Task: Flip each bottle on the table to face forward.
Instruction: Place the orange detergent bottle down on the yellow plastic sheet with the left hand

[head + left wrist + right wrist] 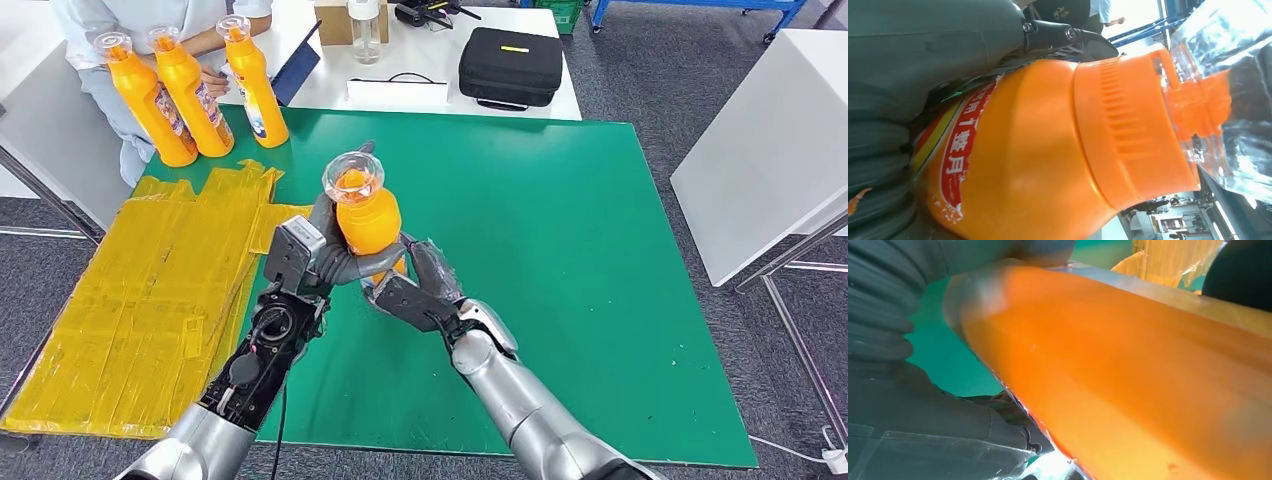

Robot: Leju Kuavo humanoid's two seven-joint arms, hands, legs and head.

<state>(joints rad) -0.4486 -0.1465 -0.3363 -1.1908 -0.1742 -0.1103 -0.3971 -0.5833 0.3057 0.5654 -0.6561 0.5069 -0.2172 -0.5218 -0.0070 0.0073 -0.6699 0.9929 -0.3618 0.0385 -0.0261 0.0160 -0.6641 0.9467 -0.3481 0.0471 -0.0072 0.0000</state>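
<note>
One orange bottle (367, 218) is clamped between left hand (318, 250) and right hand (420, 285); smooth, probably slippery plastic is best gripped mid-body.

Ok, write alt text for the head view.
Both robot hands, left and right, hold an orange bottle upright over a green table. Three more orange bottles stand at the far left corner, a person behind them.

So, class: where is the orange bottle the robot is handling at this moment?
In the head view, the orange bottle is held upright between the left hand and right hand, over the green mat near its centre, right of the yellow sheet.
</note>
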